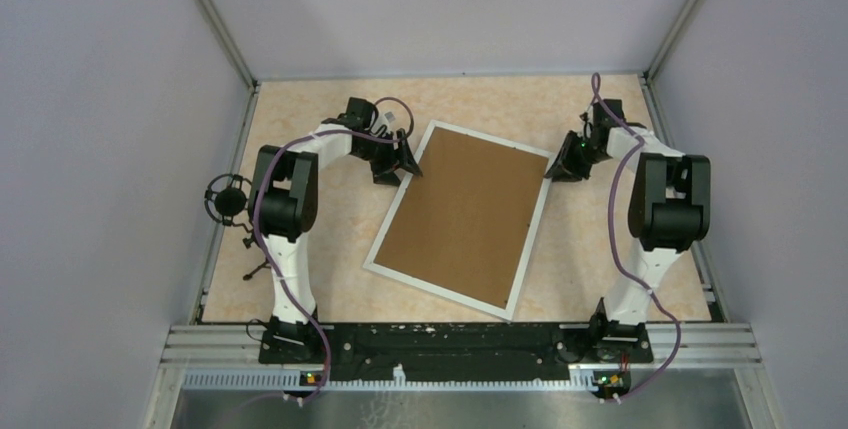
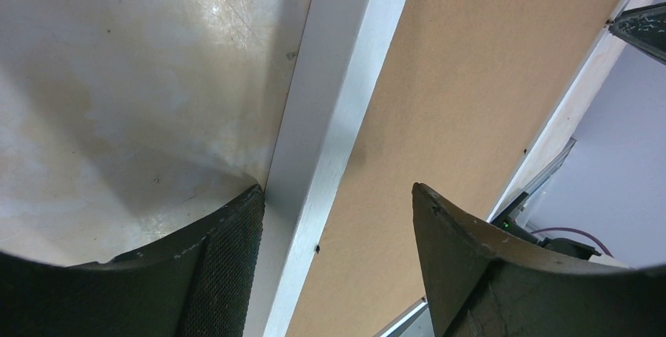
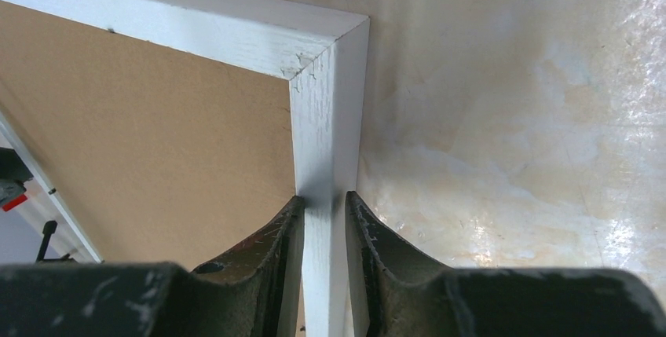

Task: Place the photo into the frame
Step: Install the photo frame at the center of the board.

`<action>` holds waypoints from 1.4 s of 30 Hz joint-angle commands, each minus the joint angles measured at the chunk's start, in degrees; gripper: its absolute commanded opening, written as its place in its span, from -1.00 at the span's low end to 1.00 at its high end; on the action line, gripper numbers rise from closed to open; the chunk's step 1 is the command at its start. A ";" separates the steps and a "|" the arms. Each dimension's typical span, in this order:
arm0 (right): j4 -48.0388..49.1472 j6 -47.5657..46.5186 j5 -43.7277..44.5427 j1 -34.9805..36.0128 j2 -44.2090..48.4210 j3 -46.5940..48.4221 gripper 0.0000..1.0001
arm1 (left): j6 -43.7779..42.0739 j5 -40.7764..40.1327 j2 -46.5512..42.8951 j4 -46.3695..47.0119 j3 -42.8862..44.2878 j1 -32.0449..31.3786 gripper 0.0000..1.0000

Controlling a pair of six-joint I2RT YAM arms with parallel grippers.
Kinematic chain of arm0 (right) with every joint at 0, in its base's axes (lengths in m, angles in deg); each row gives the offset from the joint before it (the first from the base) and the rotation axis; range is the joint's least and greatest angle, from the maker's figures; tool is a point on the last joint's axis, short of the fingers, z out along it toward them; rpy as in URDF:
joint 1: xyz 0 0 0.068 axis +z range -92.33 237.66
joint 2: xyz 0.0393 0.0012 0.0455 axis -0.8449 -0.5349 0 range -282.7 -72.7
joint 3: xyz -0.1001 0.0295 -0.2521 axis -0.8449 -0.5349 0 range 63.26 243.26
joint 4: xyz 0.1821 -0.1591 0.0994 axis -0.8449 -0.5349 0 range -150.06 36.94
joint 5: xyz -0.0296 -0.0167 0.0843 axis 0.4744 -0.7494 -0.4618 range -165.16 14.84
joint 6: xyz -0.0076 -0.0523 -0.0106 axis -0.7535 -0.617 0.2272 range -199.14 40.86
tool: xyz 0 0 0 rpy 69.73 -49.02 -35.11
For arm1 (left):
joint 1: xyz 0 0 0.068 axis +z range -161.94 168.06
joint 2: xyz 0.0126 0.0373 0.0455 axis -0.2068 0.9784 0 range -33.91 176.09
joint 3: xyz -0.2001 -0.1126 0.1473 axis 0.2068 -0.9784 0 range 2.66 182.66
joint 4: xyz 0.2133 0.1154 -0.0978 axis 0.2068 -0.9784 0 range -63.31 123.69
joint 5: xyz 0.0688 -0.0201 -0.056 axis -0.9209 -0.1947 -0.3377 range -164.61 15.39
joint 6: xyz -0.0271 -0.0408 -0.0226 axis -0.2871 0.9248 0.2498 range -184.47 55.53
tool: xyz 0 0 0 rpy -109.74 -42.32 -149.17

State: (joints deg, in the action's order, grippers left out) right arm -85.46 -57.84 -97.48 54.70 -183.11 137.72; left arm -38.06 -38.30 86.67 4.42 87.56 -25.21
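Note:
The white frame (image 1: 533, 241) lies tilted on the table, back side up, with a plain brown backing board (image 1: 465, 211) filling it. My right gripper (image 1: 556, 171) is shut on the frame's right bar (image 3: 328, 156) just below its far right corner. My left gripper (image 1: 408, 164) is open at the frame's far left edge, one finger outside the white bar (image 2: 330, 117) and the other over the brown board (image 2: 455, 109). The photo is out of view.
The marbled beige table (image 1: 320, 249) is walled by grey panels on three sides, with metal rails (image 1: 460, 344) along the near edge. The arm bases stand at the near left and near right. A black round fixture (image 1: 228, 199) sits at the left edge.

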 commanded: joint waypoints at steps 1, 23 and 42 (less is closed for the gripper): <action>-1.23 -2.12 8.94 4.48 -7.48 2.57 -0.46 | -1.00 4.06 4.58 -0.64 1.63 -2.57 0.47; -17.67 0.39 29.90 18.09 -23.26 21.15 -0.01 | -1.84 1.20 2.05 -1.53 1.80 -4.04 0.47; -2.79 -8.91 12.78 11.64 -4.74 20.13 0.77 | 6.39 -8.95 -41.40 -11.85 -22.29 -20.11 0.90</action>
State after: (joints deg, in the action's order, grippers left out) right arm -92.80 -63.76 -78.80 67.14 -184.33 150.66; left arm -37.99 -56.81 50.65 -4.22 75.10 -40.67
